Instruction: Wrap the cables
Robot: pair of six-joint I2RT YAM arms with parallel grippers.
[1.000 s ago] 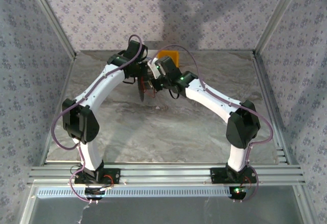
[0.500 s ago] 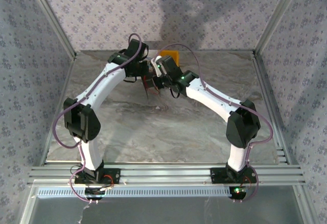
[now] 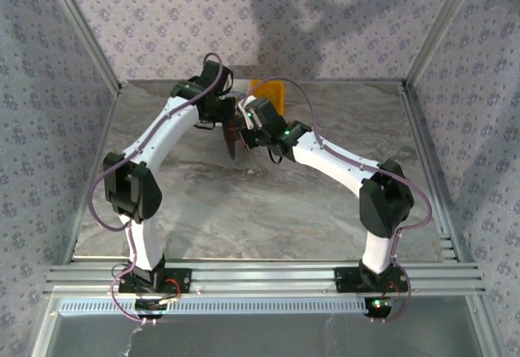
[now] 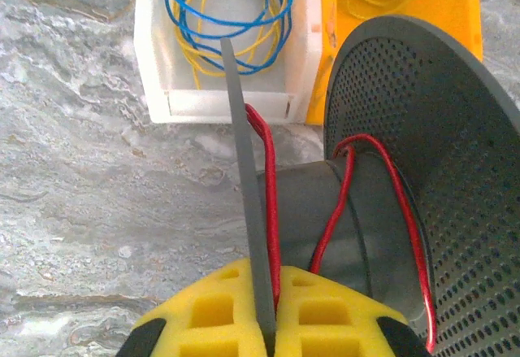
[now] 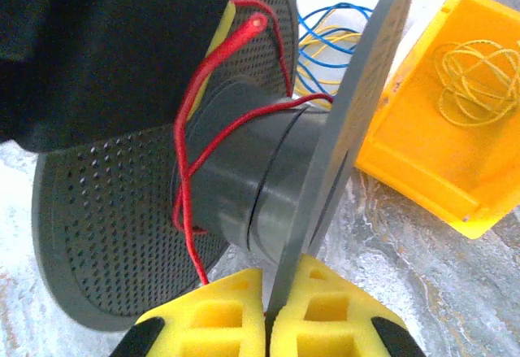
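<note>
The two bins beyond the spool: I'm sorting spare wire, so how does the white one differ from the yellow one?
The white bin holds mixed blue and yellow wire loops; the yellow bin holds a yellow wire coil alone. The white bin sits left of the yellow bin in the left wrist view. Both are open-topped, side by side on the table.

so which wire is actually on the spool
The red cable, looped around the grey spool; the blue wires and yellow wires lie loose in the white bin and yellow bin.
</note>
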